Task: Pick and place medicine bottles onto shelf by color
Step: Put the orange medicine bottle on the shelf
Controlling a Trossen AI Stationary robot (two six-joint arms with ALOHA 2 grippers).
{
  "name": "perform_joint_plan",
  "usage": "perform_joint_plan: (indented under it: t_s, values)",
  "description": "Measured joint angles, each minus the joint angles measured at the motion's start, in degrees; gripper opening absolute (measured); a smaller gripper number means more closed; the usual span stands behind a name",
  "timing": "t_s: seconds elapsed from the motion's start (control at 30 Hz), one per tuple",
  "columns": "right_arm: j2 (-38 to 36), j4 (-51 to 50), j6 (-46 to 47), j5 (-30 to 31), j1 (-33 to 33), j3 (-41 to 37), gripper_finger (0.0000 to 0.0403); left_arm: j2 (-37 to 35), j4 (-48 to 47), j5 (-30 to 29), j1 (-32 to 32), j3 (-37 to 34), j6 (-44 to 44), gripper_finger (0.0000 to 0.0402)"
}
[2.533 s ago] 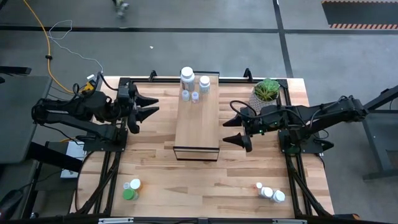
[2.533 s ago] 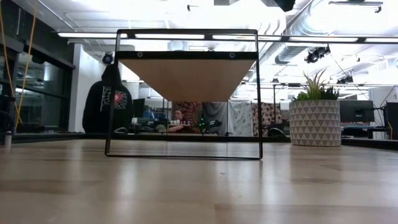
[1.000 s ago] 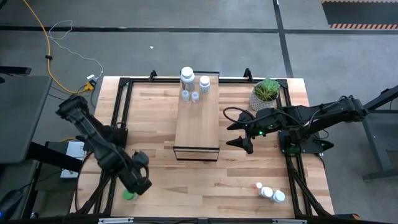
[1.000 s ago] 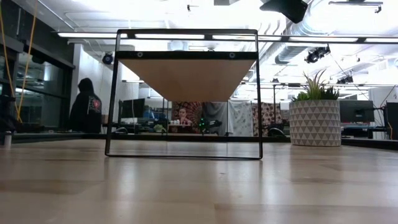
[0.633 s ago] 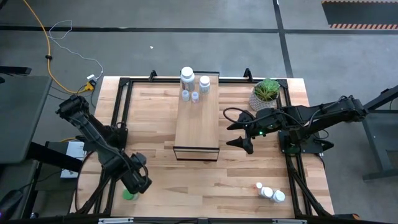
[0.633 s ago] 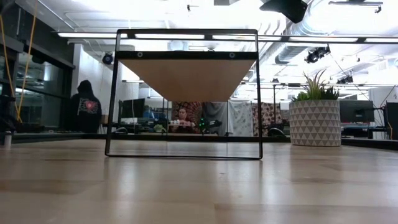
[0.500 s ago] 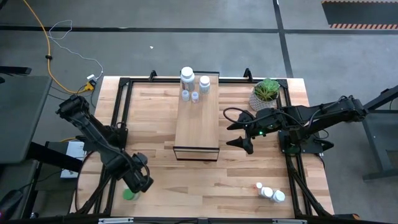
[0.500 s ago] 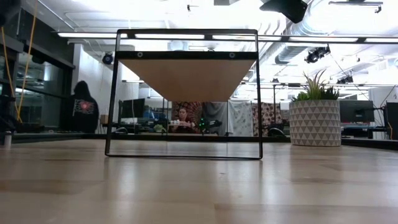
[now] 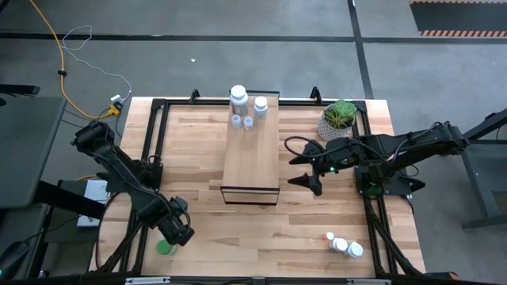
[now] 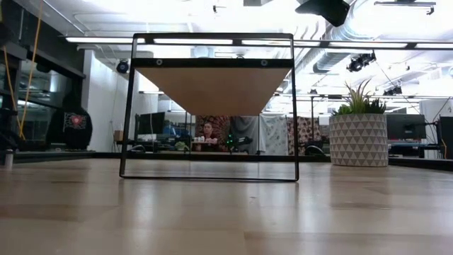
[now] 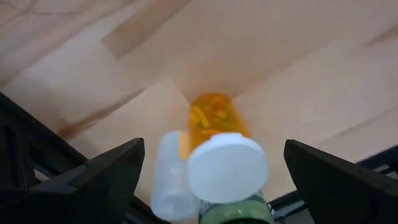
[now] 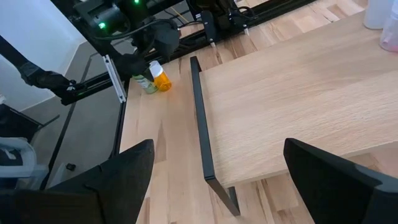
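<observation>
Left gripper (image 9: pixel 176 234) hangs over the near-left bottle group on the table (image 9: pixel 261 229), jaws wide apart w/ nothing between them. The left wrist view shows an orange bottle (image 11: pixel 212 121) w/ white cap (image 11: pixel 227 167), a green bottle (image 11: pixel 236 211) and a clear bottle (image 11: pixel 169 177) packed touching. Probably light, rigid plastic, smooth round sides, so prone to slip or tip; best hold looks like mid-body under the cap, though neighbours crowd it. Right gripper (image 9: pixel 310 168) waits just beside the shelf (image 9: pixel 252 158), jaws apart, empty. Four white/clear bottles (image 9: pixel 247 107) stand at the shelf's far end; more white ones (image 9: pixel 342 245) sit near-right on the table.
</observation>
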Motion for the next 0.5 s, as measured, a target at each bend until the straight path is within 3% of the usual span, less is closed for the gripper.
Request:
perform_joint_plan:
  t_s: [0.27, 0.5]
  values:
    - [0.0, -0.1, 0.4, 0.1, 0.0, 0.0, 0.0349, 0.0, 1.9, 0.1, -0.1, -0.6, 1.2, 0.0373]
    - [0.0, -0.4, 0.4, 1.3, 0.0, 0.0, 0.0349, 1.6, 3.1, 0.2, -0.1, -0.6, 0.9, 0.0345]
